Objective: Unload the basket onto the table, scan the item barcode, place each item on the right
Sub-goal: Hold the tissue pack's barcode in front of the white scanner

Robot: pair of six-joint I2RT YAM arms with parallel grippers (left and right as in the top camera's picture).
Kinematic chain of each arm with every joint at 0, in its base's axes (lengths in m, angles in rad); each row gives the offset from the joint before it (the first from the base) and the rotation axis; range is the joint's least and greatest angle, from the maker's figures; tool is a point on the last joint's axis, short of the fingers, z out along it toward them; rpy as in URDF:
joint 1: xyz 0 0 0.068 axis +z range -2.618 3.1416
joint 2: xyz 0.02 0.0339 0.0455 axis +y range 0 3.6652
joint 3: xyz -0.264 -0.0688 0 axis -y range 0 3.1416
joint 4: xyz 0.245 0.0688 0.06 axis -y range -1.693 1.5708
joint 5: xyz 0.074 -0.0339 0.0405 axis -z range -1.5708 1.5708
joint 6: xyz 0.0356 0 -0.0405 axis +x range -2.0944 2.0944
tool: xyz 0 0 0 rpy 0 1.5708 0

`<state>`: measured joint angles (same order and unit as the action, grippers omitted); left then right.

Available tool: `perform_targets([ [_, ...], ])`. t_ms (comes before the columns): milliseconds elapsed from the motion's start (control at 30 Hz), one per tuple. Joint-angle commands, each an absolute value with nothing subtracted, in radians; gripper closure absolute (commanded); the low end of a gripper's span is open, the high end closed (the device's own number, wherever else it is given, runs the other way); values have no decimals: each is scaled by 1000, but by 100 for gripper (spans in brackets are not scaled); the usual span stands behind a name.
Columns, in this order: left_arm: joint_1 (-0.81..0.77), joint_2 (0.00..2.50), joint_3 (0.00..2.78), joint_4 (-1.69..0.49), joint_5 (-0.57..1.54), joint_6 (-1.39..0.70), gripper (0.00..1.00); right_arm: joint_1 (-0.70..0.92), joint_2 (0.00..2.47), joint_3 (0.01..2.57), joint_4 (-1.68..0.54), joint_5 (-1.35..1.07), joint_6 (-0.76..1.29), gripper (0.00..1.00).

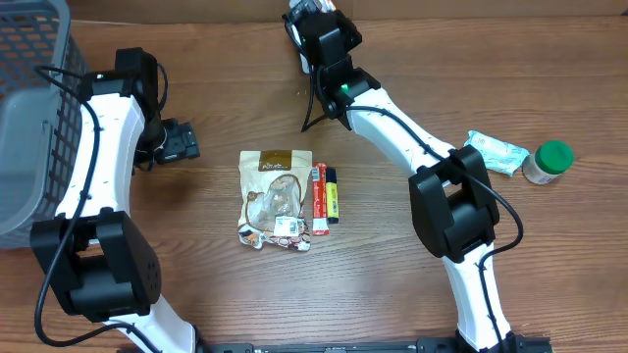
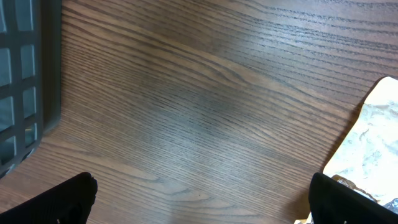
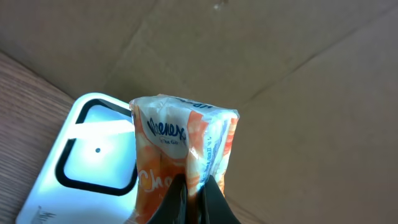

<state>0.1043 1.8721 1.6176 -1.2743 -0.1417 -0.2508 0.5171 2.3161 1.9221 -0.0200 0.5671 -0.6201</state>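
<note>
At the far edge of the bench (image 1: 392,294), the right gripper (image 3: 193,190) is clamped on an orange tissue pack (image 3: 180,149), holding it upright just beside the white scanner (image 3: 93,155). The pick-up looks done and the scan itself seems under way, though I cannot tell whether the barcode faces the window. Near the left edge, beside the grey basket (image 1: 29,118), the left gripper (image 2: 205,205) hangs spread wide over bare wood, holding nothing.

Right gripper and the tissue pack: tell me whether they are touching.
Touching. The right wrist view shows the right gripper pinched shut on the bottom edge of the orange tissue pack, with no gap between them.
</note>
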Motion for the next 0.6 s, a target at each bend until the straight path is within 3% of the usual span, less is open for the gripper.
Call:
perform_targets([
  [0, 97, 1879, 1630, -1274, -138, -232, 0, 517, 2321, 1935, 12, 583, -728, 96],
  [567, 97, 1879, 1630, -1274, -138, -232, 0, 515, 2403, 1935, 135, 541, -765, 96],
])
